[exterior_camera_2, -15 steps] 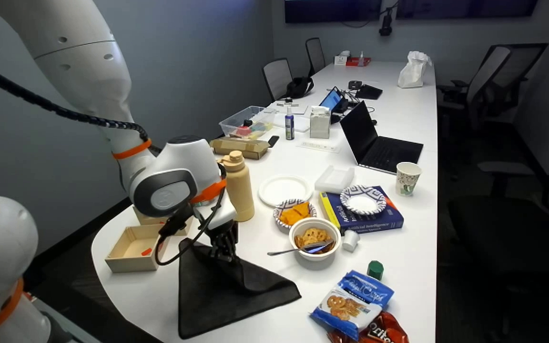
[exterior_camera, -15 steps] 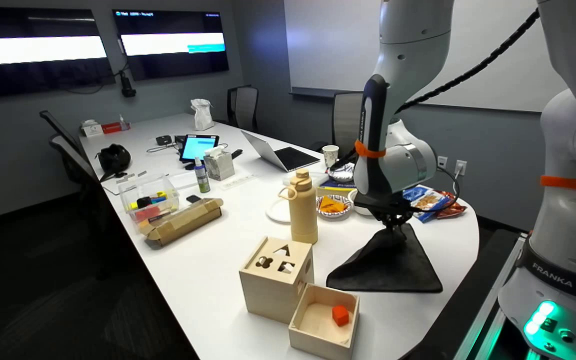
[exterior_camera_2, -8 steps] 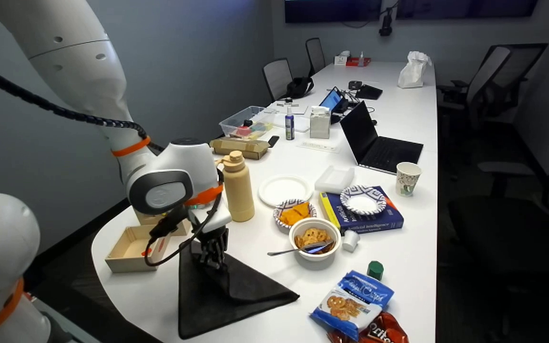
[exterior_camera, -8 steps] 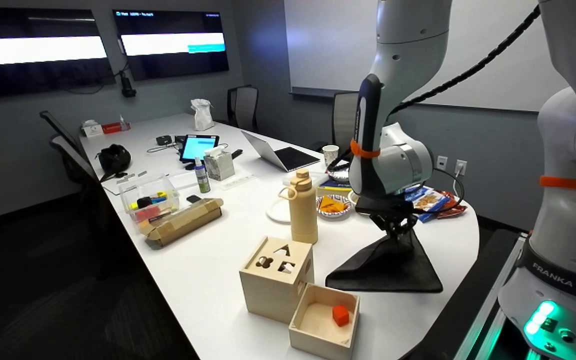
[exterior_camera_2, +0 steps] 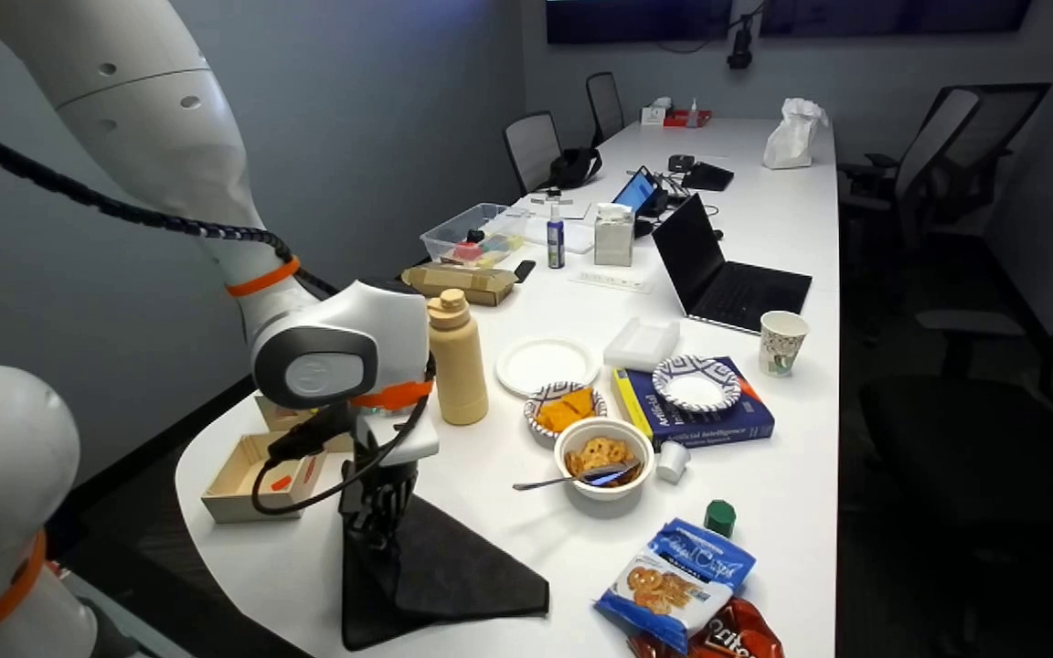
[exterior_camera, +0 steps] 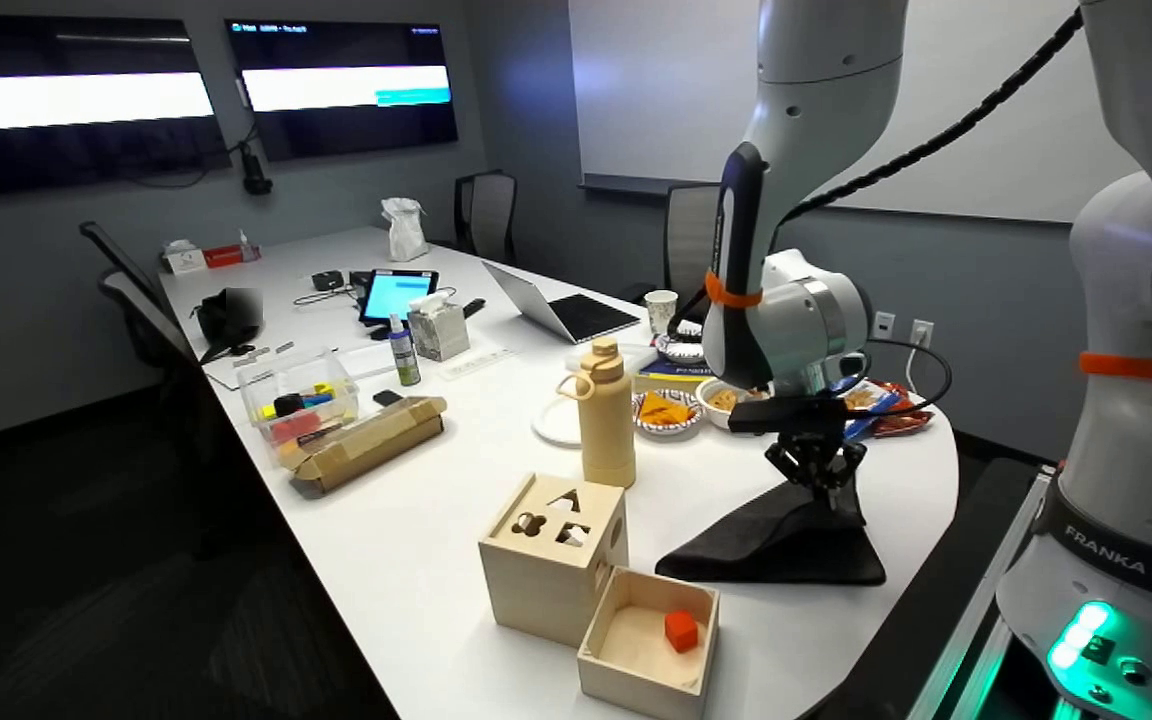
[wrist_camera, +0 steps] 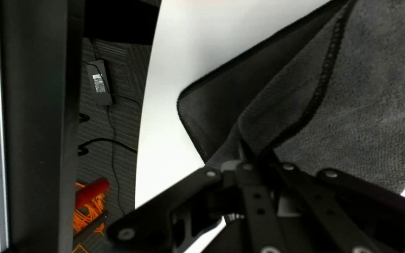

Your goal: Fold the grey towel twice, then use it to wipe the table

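Grey towel [exterior_camera_2: 472,571], one: on the table [exterior_camera: 416,560] near its rounded end, one layer lapped over another, a part raised. My gripper [wrist_camera: 257,156]: fingers drawn together, a pinch of that raised cloth between them. Folding: in hand, I judge; whether first or second fold, I cannot tell. Wiping: to come, I judge, the cloth being only part-folded. Nearby stock: open wooden box [exterior_camera: 641,683], one orange-red block [exterior_camera: 681,632] inside; tan bottle [exterior_camera: 607,425]; white bowl [exterior_camera_2: 604,492], filled. I expect these to limit my wiping strokes.
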You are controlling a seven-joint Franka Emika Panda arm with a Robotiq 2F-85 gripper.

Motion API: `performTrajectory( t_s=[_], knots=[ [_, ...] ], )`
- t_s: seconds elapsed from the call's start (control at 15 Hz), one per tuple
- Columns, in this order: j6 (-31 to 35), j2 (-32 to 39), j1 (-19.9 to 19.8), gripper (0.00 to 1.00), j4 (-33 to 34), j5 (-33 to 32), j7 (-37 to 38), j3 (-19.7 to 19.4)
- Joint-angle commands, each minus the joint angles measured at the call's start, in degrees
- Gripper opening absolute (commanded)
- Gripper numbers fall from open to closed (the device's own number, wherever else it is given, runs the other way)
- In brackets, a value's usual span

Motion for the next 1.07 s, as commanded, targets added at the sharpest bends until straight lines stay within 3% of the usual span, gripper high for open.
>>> performTrajectory(
  t_s=[0.0, 0.33, 0.4, 0.73, 1.0],
  knots=[
    [-3.38, -0.31, 3.20, 0.02, 0.00, -1.27, 0.74, -4.08],
    [-3.92, 0.03, 2.22, 0.02, 0.38, -2.03, -0.96, -3.55],
    [-2.71, -1.93, -5.49, 0.02, 0.49, -8.41, 3.08, 2.44],
    [-6.76, -0.88, -18.79, 0.02, 3.04, -16.78, 3.60, 14.28],
    [-5.86, 2.00, -25.61, 0.02, 5.79, -17.95, 4.03, 20.52]
  ],
)
